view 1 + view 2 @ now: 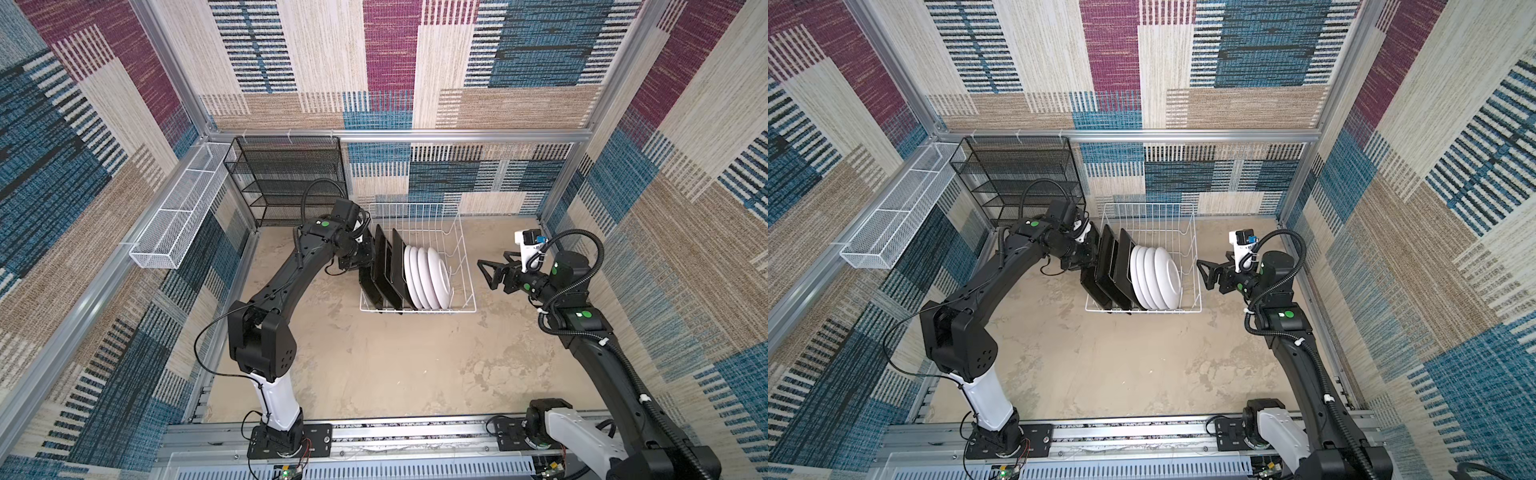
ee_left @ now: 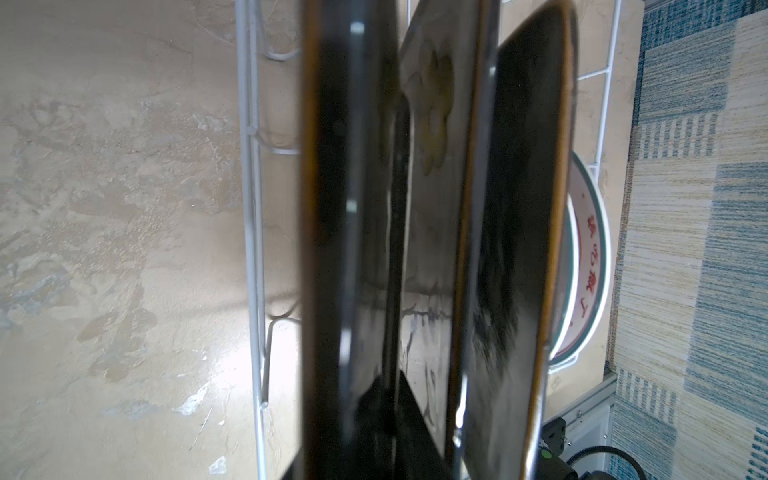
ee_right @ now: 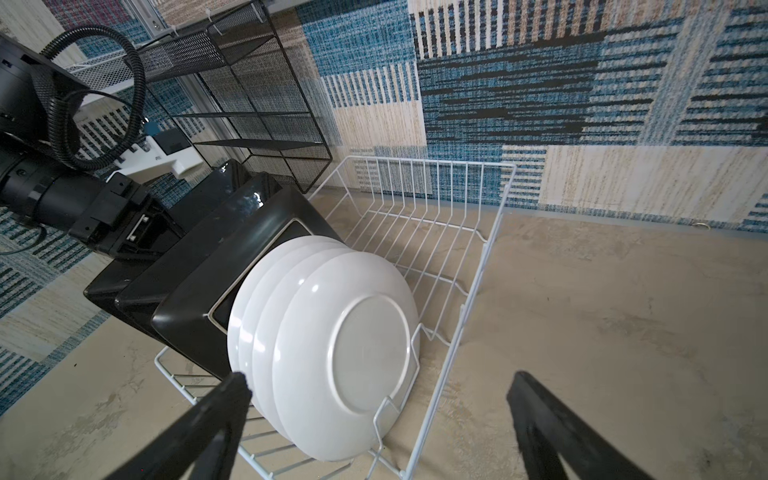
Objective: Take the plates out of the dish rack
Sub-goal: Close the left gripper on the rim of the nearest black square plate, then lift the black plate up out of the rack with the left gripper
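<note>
1. The left tool (image 1: 366, 254) is at the 9 o'clock end of the dish rack (image 1: 415, 311), against the outermost square plate (image 1: 368, 286). In the left wrist view one dark finger (image 2: 395, 411) lies between this plate and the second square plate (image 2: 434, 108). I cannot tell whether the tool presses on the plate.
2. The right tool (image 1: 485, 274) has its fingers wide apart and holds nothing. It hangs above the table (image 1: 374, 365) at 3 o'clock of the rack, near its flared side but apart from it, with the tips pointing toward 9 o'clock.
3. The rack stands on the table toward 12 o'clock, near the back wall.
4. Three square plates stand on edge in the 9 o'clock part of the rack, with black backs toward 3 o'clock. The second one shows a cream face with a yellow flower.
5. Four round white plates (image 1: 432, 274) stand on edge just beside them at 3 o'clock, close together.
6. A black mesh shelf unit (image 1: 291, 178) stands at 11 o'clock, and a long white mesh basket (image 1: 174, 220) hangs at 10 o'clock.
</note>
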### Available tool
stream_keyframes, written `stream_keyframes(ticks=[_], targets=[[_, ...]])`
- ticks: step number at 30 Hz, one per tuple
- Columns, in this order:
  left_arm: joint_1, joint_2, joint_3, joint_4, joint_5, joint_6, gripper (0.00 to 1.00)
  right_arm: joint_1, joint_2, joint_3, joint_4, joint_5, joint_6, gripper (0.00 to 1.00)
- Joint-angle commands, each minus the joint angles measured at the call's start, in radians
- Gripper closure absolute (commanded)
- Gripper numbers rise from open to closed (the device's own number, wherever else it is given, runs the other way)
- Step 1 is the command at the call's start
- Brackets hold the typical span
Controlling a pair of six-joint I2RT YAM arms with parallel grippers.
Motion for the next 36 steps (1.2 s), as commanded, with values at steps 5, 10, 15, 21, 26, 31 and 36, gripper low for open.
stream_keyframes(ticks=[5,10,15,21,26,31,36], targets=[[0.000,-0.033,0.027,-0.006,-0.022,0.042,1.00,0.001,-0.015,-0.002,0.006,0.009,0.025,0.01],[0.001,-0.054,0.033,-0.005,-0.019,0.043,1.00,0.002,-0.022,-0.001,0.005,0.012,0.025,0.01],[0.000,-0.085,0.042,-0.005,-0.032,0.043,1.00,0.001,-0.020,0.007,0.004,0.005,0.033,0.01],[0.002,-0.120,0.060,-0.006,-0.042,0.043,1.00,0.001,-0.023,0.008,0.000,0.005,0.037,0.01],[0.003,-0.147,0.070,-0.007,-0.047,0.037,1.00,0.001,-0.025,0.011,0.001,-0.004,0.042,0.01],[0.008,-0.173,0.088,-0.027,-0.075,0.046,1.00,0.002,-0.022,0.015,0.001,-0.010,0.043,0.01],[0.014,-0.194,0.105,-0.041,-0.091,0.057,1.00,0.002,-0.022,0.016,0.002,-0.010,0.042,0.01]])
